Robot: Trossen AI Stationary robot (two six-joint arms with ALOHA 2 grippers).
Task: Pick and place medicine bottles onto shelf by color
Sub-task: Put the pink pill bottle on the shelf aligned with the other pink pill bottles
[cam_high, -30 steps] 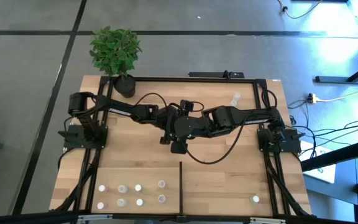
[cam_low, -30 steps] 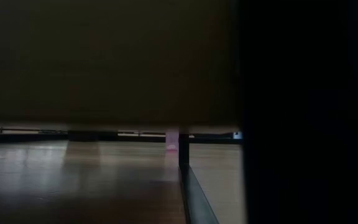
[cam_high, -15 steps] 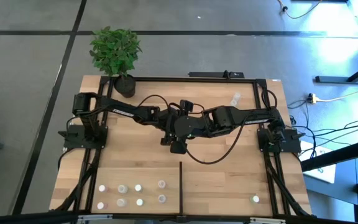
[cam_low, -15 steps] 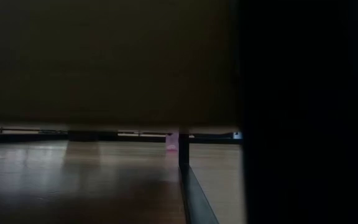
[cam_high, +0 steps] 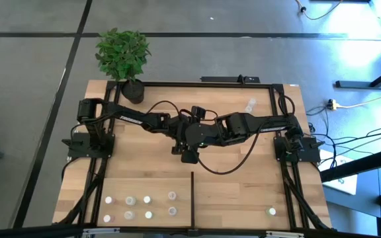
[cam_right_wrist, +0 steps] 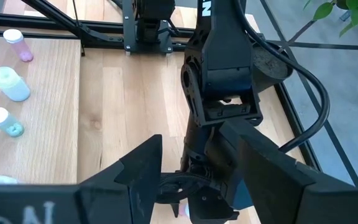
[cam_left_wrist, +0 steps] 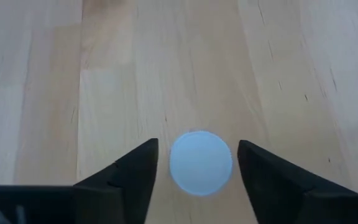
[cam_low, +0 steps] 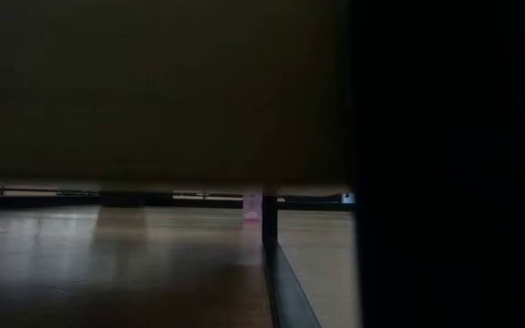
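In the left wrist view a medicine bottle with a round white top (cam_left_wrist: 201, 163) stands upright on the wooden tabletop. My left gripper (cam_left_wrist: 197, 152) is open, one finger on each side of the bottle with a small gap both ways. My right gripper (cam_right_wrist: 197, 140) hangs open and empty above the left arm's wrist (cam_right_wrist: 219, 74). Both arms overlap at the table's middle (cam_high: 194, 135), which hides the bottle from above. The shelf (cam_high: 233, 198) lies at the near edge. Several bottles (cam_high: 137, 206) stand in its left part and one (cam_high: 271, 211) in its right.
A black divider bar (cam_high: 192, 198) splits the shelf; the low view shows a pink bottle (cam_low: 252, 208) beside it. Another bottle (cam_high: 251, 104) lies near the far right. A potted plant (cam_high: 126, 59) stands at the far left corner. Black rails (cam_high: 204, 83) edge the table.
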